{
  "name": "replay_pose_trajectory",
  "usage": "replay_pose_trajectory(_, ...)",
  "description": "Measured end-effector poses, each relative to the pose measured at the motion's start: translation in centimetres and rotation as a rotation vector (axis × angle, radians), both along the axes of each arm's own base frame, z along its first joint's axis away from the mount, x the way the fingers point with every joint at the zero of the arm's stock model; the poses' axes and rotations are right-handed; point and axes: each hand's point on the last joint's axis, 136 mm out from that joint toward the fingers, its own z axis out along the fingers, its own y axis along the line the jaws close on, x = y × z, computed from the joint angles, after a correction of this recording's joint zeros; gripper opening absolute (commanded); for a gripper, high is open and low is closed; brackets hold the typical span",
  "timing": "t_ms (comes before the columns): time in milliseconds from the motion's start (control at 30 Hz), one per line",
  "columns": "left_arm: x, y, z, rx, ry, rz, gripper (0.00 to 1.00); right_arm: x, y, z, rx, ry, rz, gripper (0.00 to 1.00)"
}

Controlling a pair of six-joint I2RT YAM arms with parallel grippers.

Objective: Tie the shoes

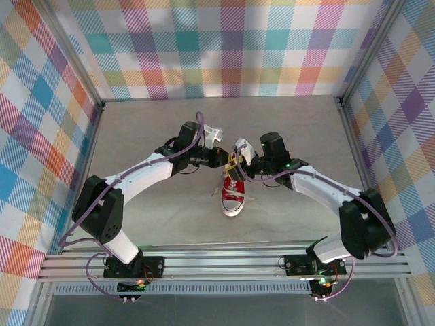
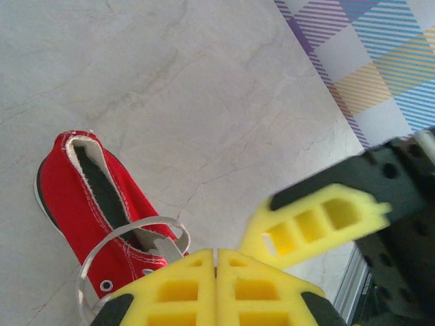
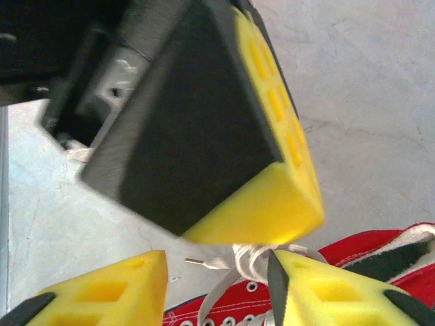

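My left claw (image 2: 215, 263) is shut beside the red canvas sneaker (image 2: 71, 197). My right claw (image 3: 217, 265) stands apart above white laces (image 3: 248, 257).

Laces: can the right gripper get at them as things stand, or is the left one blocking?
Probably yes. The right gripper stands open over the shoe, with the white laces showing between its fingers. The left gripper, shut, crowds close beside it, so room is tight.
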Motion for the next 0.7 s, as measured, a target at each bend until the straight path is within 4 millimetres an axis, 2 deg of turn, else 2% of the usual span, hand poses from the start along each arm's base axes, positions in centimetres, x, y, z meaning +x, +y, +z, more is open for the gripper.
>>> replay_pose_trajectory(100,0.3,0.3,0.1,0.001,0.002,0.01,0.0,-1.3,-1.2,0.3,-0.012,-0.019,-0.015,0.51)
replay_pose_trajectory(200,0.8,0.8,0.2,0.003,0.006,0.024,0.0,-2.4,-2.5,-0.5,-0.052,-0.023,-0.032,0.5)
replay_pose_trajectory(333,1.5,1.2,0.1,-0.001,0.023,0.048,0.0,-3.1,-3.4,-2.9,-0.147,0.002,-0.055,0.49)
replay_pose_trajectory(567,2.7,1.8,-0.9,-0.004,0.075,0.078,0.0,-3.9,-3.5,-7.9,-0.319,0.075,-0.022,0.49)
replay_pose_trajectory(700,2.6,2.0,-1.0,-0.006,0.094,0.08,0.0,-4.0,-3.5,-9.4,-0.372,0.102,-0.005,0.48)
